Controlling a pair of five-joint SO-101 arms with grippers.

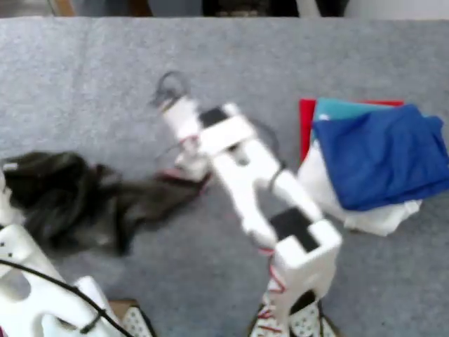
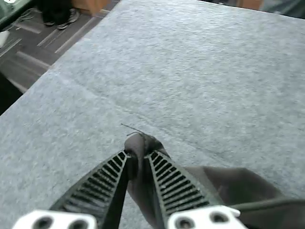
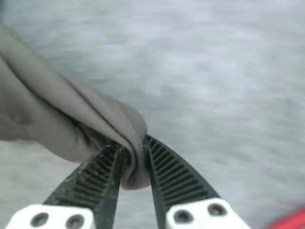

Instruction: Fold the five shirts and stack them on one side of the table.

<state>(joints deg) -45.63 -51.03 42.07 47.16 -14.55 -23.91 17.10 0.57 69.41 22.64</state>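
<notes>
Fingers [image 2: 107, 179] of the left gripper [image 2: 138, 156] are pinching shut on a small tuck of the dark shirt [image 2: 228, 186], with cloth poking up just past the tips. Fingers [image 3: 95, 176] of the right gripper [image 3: 134, 155] are doing the same, clamping a doubled fold of the dark shirt while the fabric is trailing away to one side.

In the high view the dark shirt is lying crumpled and drawn out across the left half of the desk [image 1: 105, 77]. Its thick bunch is sitting toward the left edge, and a thin tail is running toward the middle, where the right arm [image 1: 245, 175] is hanging over the desk.

Reading: each gripper is taking one end so the garment can be pulled flat between them before folding. Spreading is not yet done; the cloth is sagging in a heap.

Well apart on the right side, the stack is sitting with the blue shirt [image 1: 382, 154] on top. Edges of the teal shirt [image 1: 344, 109] and red shirt [image 1: 306, 119] are showing behind it, and the white shirt [image 1: 365, 214] is lying beneath. Four are appearing folded; the dark one is looking like the last.
</notes>
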